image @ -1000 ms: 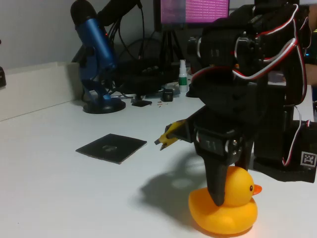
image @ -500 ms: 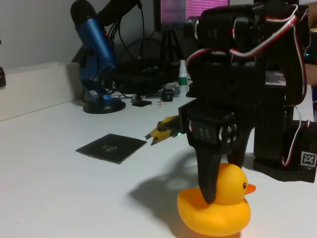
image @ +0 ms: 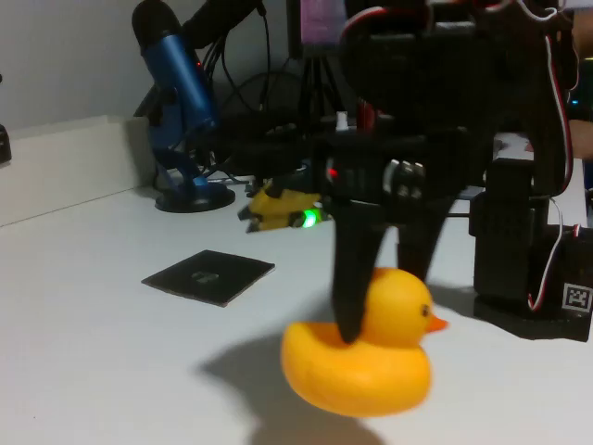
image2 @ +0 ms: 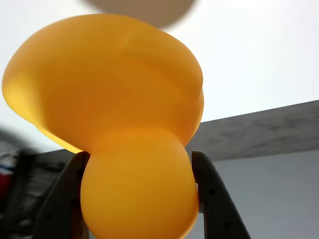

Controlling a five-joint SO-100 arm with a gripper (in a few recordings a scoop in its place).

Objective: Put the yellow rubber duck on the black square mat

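White desk [image: 83, 352]: hand [image2: 139, 191] clamped on yellow rubber duck [image: 361, 357], lifted; black square mat [image: 208, 275] bare.

The glossy yellow-orange rubber duck [image: 361, 362] hangs upright just above the bench, beak pointing right. The thin flat black square mat [image: 209, 275] lies well apart, farther back left.
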